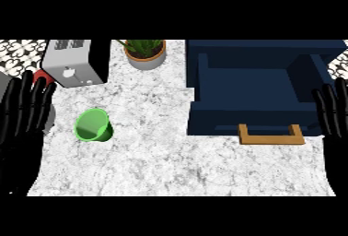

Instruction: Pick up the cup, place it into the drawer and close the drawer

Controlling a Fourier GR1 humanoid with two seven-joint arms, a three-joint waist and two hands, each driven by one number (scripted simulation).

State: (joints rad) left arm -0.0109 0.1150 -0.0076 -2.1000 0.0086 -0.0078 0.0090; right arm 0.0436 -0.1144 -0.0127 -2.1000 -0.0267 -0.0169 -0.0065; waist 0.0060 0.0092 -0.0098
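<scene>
The green cup [93,125] stands on the counter [170,161], just right of the left hand [24,115], not touching its straight, spread fingers. The right hand [333,113] is also open, beside the open drawer [252,92].

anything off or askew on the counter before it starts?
Nothing is spilled or broken. The green cup looks upright, its opening facing up toward the view, standing apart from the toaster and potted plant. The blue drawer is already pulled open, handle toward the robot. Left hand and right hand rest open at the edges.
</scene>
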